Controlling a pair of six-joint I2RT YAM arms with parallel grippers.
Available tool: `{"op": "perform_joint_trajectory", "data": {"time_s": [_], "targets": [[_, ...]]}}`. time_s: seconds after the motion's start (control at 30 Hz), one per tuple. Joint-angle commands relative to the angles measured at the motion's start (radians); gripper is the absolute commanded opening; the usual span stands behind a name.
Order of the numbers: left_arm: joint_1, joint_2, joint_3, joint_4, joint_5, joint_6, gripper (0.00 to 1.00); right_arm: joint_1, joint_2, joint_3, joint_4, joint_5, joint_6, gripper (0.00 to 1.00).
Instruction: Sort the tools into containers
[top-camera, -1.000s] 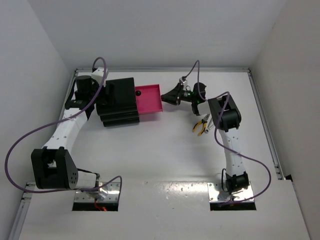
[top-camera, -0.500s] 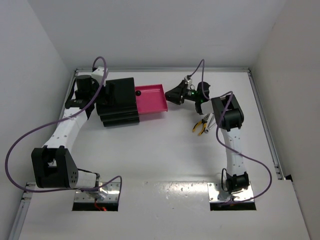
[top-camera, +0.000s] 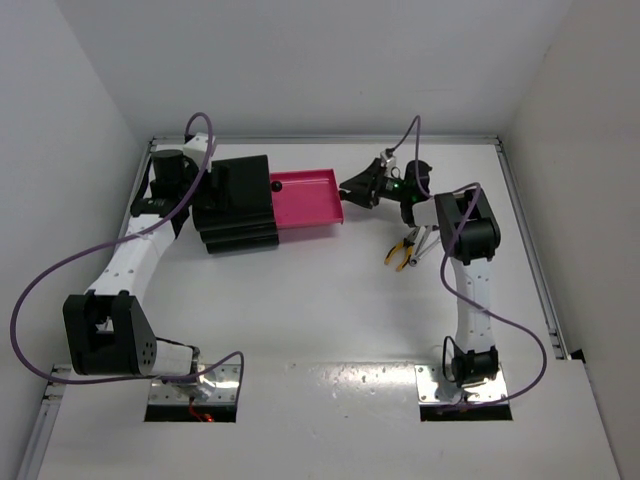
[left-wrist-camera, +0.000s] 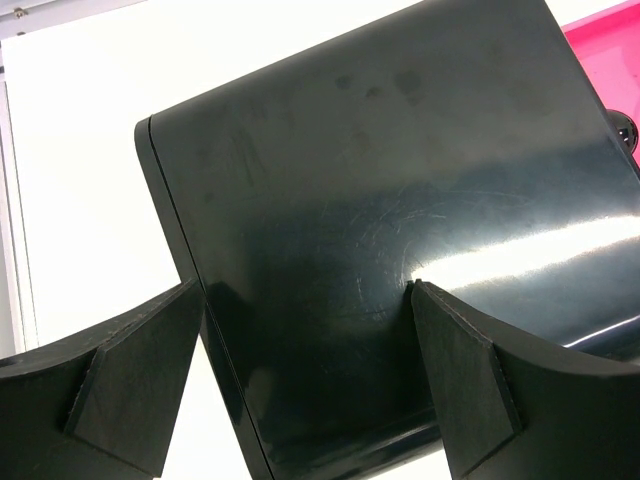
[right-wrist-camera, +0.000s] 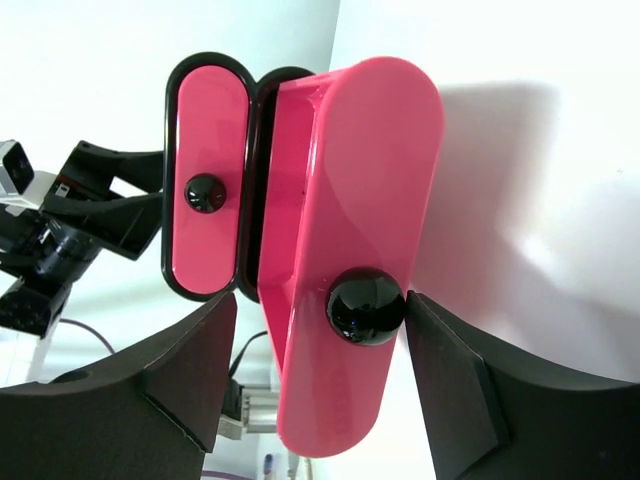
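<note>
A black cabinet lies at the back left with one pink drawer pulled out to the right. My right gripper is open at that drawer's front end. In the right wrist view its fingers flank the drawer's black knob; the right finger almost touches it. A second drawer sits shut. My left gripper is open, and its fingers straddle a corner of the cabinet. Yellow-handled pliers lie on the table beside the right arm, next to a silver wrench half hidden by it.
White walls close in the table on three sides. Purple cables loop off both arms. The right arm's forearm stands just right of the tools. A raised rail runs along the table's right edge.
My right gripper has opened off the knob. The pink drawer has slid further out to the right, and the right arm has shifted right with it. The left arm has stayed put.
</note>
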Motion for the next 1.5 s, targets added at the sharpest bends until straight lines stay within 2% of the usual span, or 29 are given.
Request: {"op": "perform_joint_trajectory", "data": {"time_s": [0.0,0.37,0.57,0.77,0.97,1.27,1.33,1.4,1.43,1.47], "targets": [[-0.014,0.018,0.019,-0.026,-0.01,-0.006,0.91,-0.008,-0.07,-0.001,0.018,-0.006,-0.064,0.69],[-0.014,0.018,0.019,-0.026,-0.021,-0.006,0.91,0.068,-0.006,0.103,0.016,-0.006,-0.036,0.66],[-0.014,0.018,0.028,-0.026,-0.021,0.003,0.91,0.068,0.014,0.136,0.001,-0.005,-0.036,0.66],[-0.014,0.027,0.028,-0.026,-0.021,0.003,0.91,0.078,0.014,0.124,-0.009,0.005,-0.036,0.66],[-0.014,0.018,0.028,-0.026,-0.021,0.003,0.91,0.059,0.014,0.081,-0.021,0.023,-0.045,0.72],[-0.014,0.018,0.028,-0.026,-0.03,0.003,0.91,0.015,-0.052,0.024,-0.062,0.032,-0.139,0.75],[-0.014,0.018,0.028,-0.026,-0.03,0.003,0.91,-0.011,-0.086,0.009,-0.103,0.023,-0.206,0.75],[-0.014,0.009,0.028,-0.026,-0.03,0.003,0.93,-0.06,-0.16,-0.007,-0.227,0.011,-0.29,0.75],[-0.014,0.009,0.028,-0.026,-0.03,0.003,0.93,-0.079,-0.191,-0.007,-0.302,0.011,-0.423,0.73],[-0.014,-0.002,0.028,-0.026,-0.03,0.003,0.93,-0.117,-0.223,-0.007,-0.475,0.011,-0.5,0.73]]}}
